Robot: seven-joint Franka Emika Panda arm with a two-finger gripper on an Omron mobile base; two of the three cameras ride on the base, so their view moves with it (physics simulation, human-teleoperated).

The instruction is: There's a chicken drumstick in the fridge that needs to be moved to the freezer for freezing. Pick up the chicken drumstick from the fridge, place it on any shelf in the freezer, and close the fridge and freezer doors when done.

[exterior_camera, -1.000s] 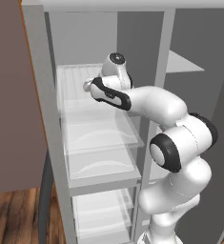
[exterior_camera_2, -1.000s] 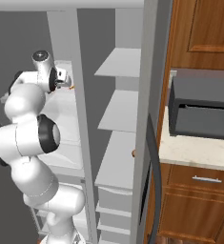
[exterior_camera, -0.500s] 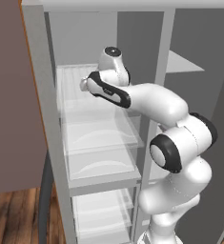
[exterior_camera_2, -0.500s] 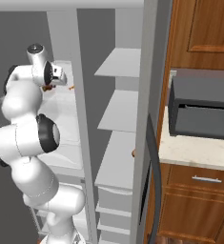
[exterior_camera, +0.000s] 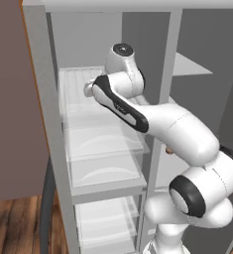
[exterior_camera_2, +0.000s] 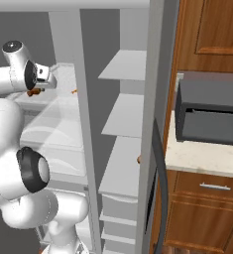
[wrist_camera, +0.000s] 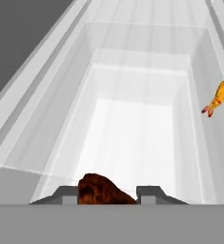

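**Drumstick gripped and lifted off the fridge shelf**

The chicken drumstick [wrist_camera: 104, 190] sits between the two fingertips of the gripper [wrist_camera: 106, 193], which has just closed firmly on it. Compared with a second ago, the hand has risen a little above the glass shelf [exterior_camera: 105, 144] of the fridge. An orange shrimp-like item [wrist_camera: 219, 96] remains beside. Pickup looks done; next comes the transfer to the freezer.
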